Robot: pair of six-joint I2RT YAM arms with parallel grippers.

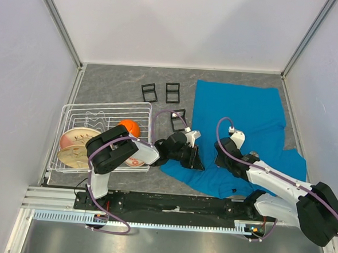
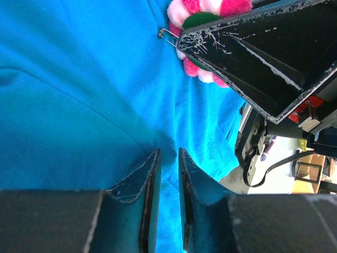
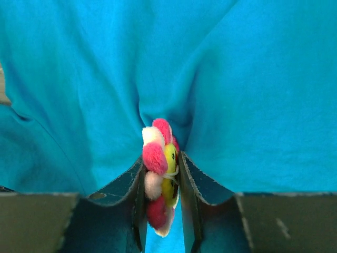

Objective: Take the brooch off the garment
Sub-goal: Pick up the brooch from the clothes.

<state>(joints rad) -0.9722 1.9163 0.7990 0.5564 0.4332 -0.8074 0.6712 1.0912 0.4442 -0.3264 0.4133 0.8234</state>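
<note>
Pink-and-white flower brooch (image 3: pixel 159 174) sits clamped edge-on between the right fingers (image 3: pixel 197 184), against the teal T-shirt (image 1: pixel 244 114) spread over the right side of the bench (image 1: pixel 114 80). Near it, the left fingers (image 2: pixel 142 179) stand narrow, pinching a fold of the T-shirt.

The left arm (image 1: pixel 121 149) and right arm (image 1: pixel 280 182) were built of white links and bulky black joints, with thin purple cables (image 1: pixel 217 129) looping along them. Their wedge-shaped black fingers (image 2: pixel 149 182) were scuffed with pale scratches.
</note>
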